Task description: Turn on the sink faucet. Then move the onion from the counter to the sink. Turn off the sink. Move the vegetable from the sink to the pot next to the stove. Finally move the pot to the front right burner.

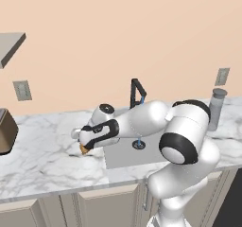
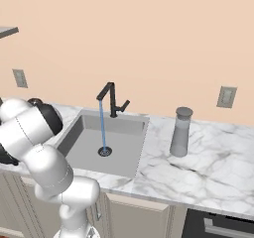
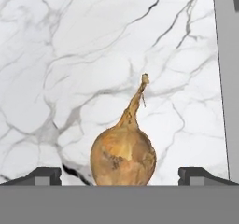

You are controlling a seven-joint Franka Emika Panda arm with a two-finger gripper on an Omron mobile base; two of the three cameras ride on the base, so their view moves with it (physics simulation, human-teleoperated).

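On the white grey-veined marble tabletop [image 1: 47, 160], left of the grey sink basin [image 1: 124, 156] in the left base view, the white arm reaches down and across, its dark-banded gripper [image 1: 84, 147] lowered over the small golden-brown onion bulb [image 1: 84, 149], of which a sliver peeks out beneath the hand. The slim matte-black faucet [image 1: 137, 92] rises behind the forearm.

In the right base view, a thin blue stream of water [image 2: 102, 128] falls from the faucet's spout to the drain [image 2: 104, 151], so the tap appears to be running; a grey cylindrical lidded jar [image 2: 180, 132] stands on the tabletop right of the basin.

In the hand view, the onion sits centred between the two dark fingertips [image 3: 44, 175], which stand wide apart and touch nothing. Its pointed stem runs away from the camera, roughly across the closing line. The jaws must still go lower before closing on the round body.
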